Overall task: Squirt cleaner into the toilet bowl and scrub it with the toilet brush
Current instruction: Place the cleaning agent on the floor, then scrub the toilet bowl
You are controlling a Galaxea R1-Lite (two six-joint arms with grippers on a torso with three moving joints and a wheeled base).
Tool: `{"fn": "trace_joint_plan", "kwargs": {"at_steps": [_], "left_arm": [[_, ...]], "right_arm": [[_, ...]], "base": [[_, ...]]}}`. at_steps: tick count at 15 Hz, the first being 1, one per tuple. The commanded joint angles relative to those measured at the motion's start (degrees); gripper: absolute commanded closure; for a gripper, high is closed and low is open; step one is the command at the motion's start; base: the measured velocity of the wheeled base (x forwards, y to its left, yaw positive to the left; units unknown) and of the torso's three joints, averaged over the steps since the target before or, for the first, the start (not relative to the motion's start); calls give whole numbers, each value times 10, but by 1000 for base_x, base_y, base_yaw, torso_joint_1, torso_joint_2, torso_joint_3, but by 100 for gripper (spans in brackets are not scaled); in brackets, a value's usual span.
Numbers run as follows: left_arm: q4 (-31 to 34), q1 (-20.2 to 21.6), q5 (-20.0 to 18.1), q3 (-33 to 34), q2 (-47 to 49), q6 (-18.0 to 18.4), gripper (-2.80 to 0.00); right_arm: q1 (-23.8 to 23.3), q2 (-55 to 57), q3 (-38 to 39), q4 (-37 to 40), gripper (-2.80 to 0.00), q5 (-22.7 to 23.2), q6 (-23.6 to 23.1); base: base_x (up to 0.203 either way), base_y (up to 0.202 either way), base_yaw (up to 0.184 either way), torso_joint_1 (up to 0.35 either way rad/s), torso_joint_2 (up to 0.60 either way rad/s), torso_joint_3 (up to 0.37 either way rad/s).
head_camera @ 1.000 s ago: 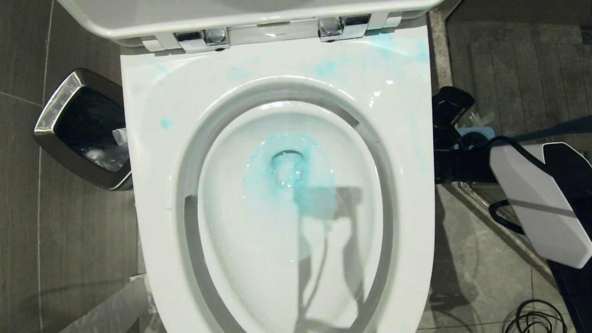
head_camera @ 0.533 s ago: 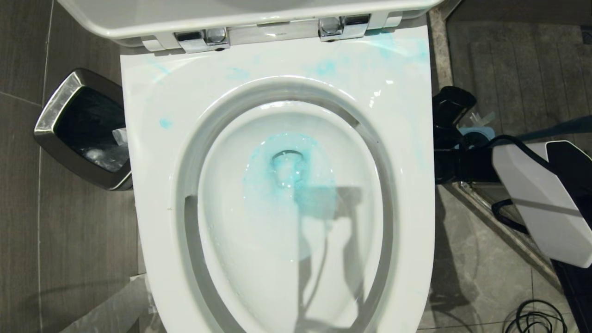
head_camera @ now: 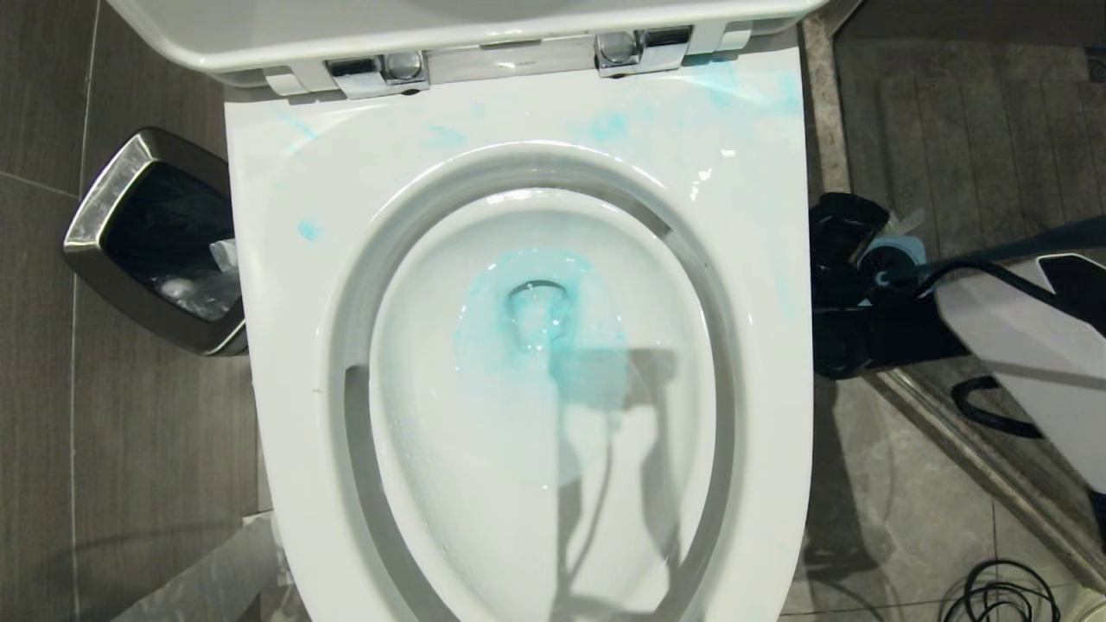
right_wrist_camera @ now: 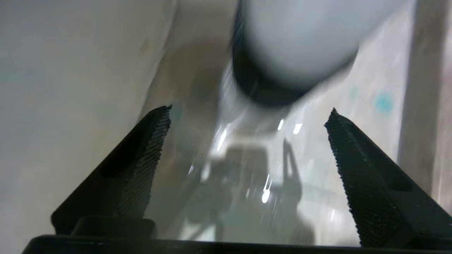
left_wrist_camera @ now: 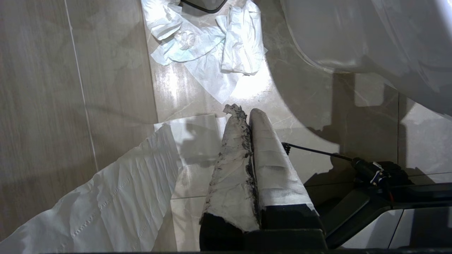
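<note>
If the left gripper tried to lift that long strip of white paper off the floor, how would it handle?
The paper strip is probably floppy and very light: it lies flat and creased on the floor tiles. It would likely drape and trail rather than lift whole. It looks thin, so it may tear, especially if damp.

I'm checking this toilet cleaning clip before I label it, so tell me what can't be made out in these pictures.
- Toilet brush: head view shows only a slim dark handle; its head is hidden behind the right gripper.
- Brush holder: mostly covered by that gripper.
- Right wrist view: the round white and dark thing ahead of the open fingers is motion-blurred, unidentifiable.
- Cleaner bottle: in no view.
- Waste bin: contents too dark.
</note>
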Motion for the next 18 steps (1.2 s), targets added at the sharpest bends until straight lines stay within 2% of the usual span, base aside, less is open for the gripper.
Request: {"fn": "trace_joint_plan", "kwargs": {"at_steps": [1,4,5,9,12,15,18], "left_arm": [[0,0,0,-1,1,0,0],[0,0,0,0,1,0,0],[0,0,0,0,1,0,0],[0,0,0,0,1,0,0],[0,0,0,0,1,0,0],[0,0,0,0,1,0,0],[0,0,0,-1,1,-1,0]], "right_arm": [[12,-114,117,-2,-280,-11,3],[42,-242,227,26,-280,-70,6],[59,-282,265,35,0,-103,7],[115,-429,382,82,0,-172,1],[139,-514,439,145,0,-277,-20],[83,-539,441,152,0,-335,-73],[79,-527,431,152,0,-345,-51]], "base": [[0,0,0,0,0,0],[0,0,0,0,0,0],[0,0,0,0,0,0],[0,0,0,0,0,0],[0,0,0,0,0,0],[0,0,0,0,0,0],[0,0,0,0,0,0]]}}
